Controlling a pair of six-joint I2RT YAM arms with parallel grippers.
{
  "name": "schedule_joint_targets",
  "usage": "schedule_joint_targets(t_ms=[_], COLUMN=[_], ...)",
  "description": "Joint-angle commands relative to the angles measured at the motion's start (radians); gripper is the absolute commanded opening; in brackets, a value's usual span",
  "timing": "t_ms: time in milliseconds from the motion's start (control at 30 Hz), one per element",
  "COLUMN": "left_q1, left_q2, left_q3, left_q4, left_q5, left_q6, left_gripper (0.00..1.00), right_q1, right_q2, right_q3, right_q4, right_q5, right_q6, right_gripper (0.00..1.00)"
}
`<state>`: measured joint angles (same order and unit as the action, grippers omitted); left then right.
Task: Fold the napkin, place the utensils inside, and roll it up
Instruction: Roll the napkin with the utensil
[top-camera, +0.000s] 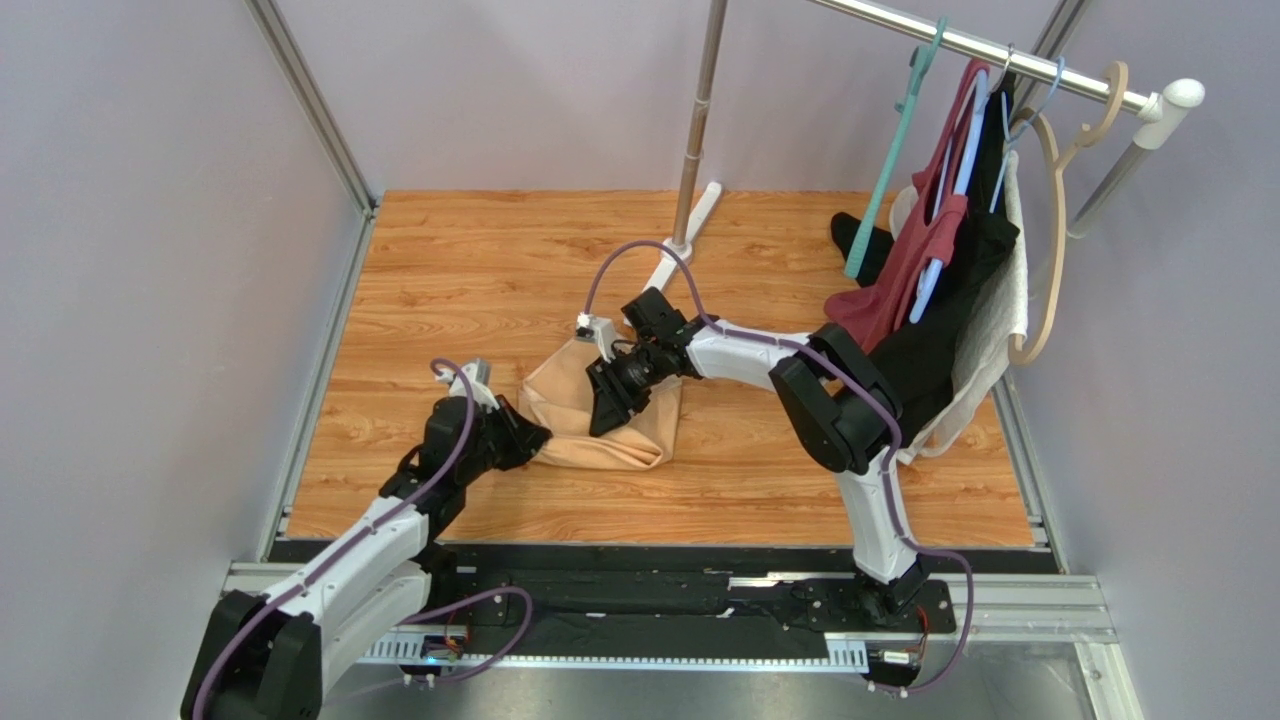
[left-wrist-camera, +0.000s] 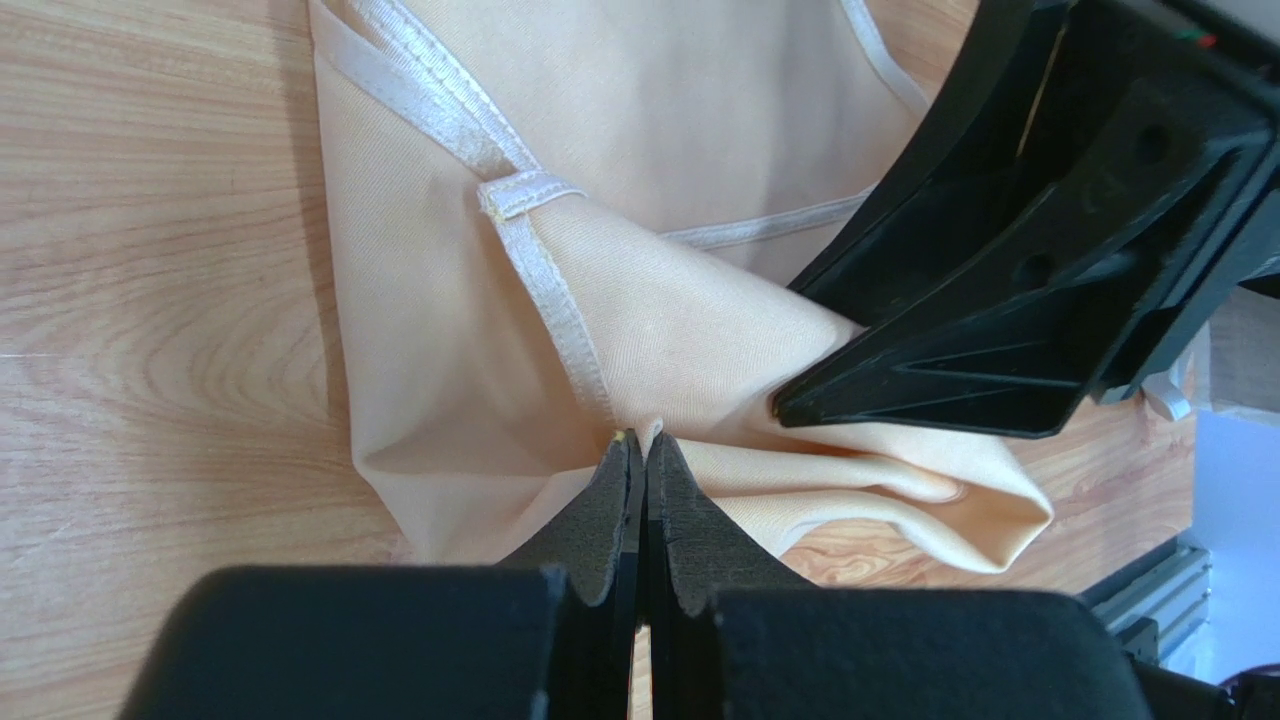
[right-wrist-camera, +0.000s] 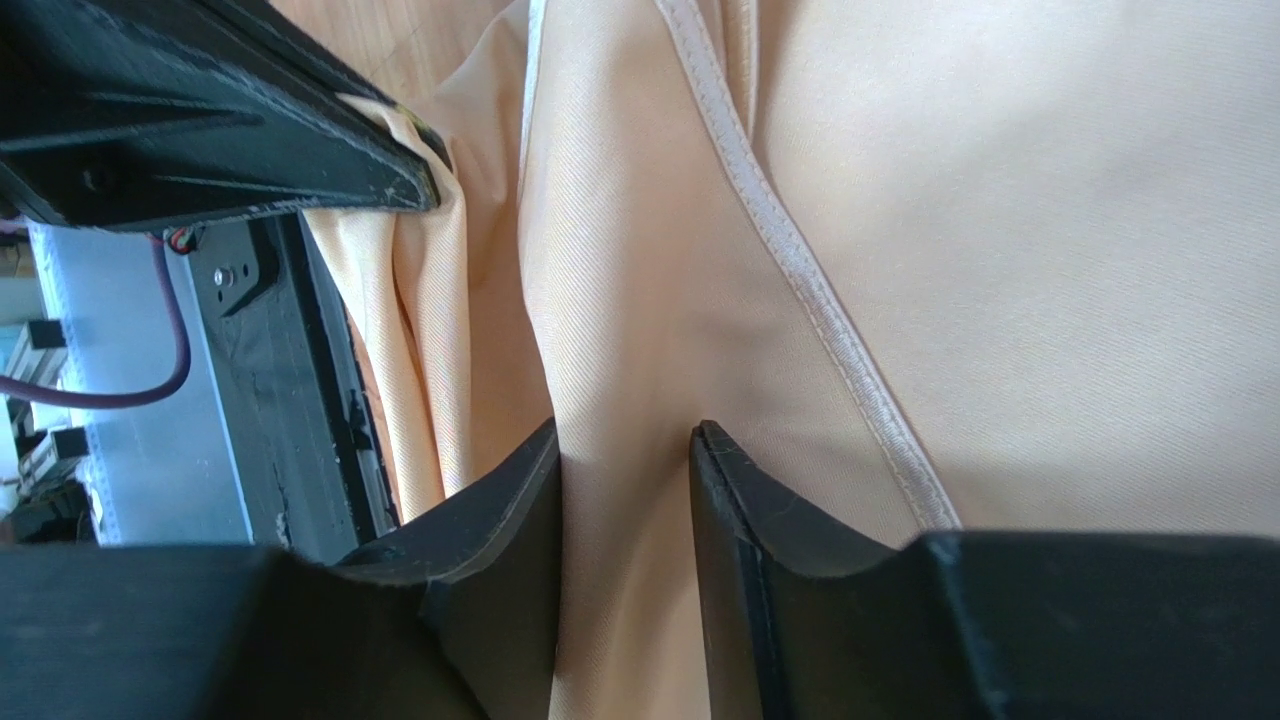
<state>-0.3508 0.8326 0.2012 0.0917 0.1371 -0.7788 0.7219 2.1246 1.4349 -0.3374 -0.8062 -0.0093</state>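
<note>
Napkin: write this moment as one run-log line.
left gripper: shut on napkin edge | right gripper: open, astride a fold | spoon: not seen

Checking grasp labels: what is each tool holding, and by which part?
Left tool pinches the napkin at a hemmed edge. Right tool straddles a napkin fold; grip cannot be told.

Overhead rear view, wrist close-ups sharing napkin (left-wrist-camera: 706, 135)

Napkin (top-camera: 579, 428) peach-tan, pale hem; table (top-camera: 481, 270) orange wood-grain.
</note>
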Motion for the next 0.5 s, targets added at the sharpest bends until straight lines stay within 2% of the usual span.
schedule_joint_targets(t_ms=[0, 233, 467], left_q1=[0.004, 0.006, 0.006], left_q2=[-0.069, -0.099, -0.076], left_q3=[0.026, 0.024, 0.05], left_q4=[-0.064, -0.089, -0.113], left_q5=[-0.019, -0.03, -0.034], left_q6=[-0.005, -0.014, -0.014], left_gripper=[0.0, 0.0, 0.27], right_q1=[0.024, 0.031, 0.033], right_q2=[0.008, 0.072, 0.113], right_q3=[-0.01, 0.025, 0.065], right_q4=[-0.021, -0.106, -0.155], right_q5=[-0.03, -0.096, -0.111], right_q6=[-0.034, -0.089, -0.112], right_gripper=[0.36, 0.31, 0.27])
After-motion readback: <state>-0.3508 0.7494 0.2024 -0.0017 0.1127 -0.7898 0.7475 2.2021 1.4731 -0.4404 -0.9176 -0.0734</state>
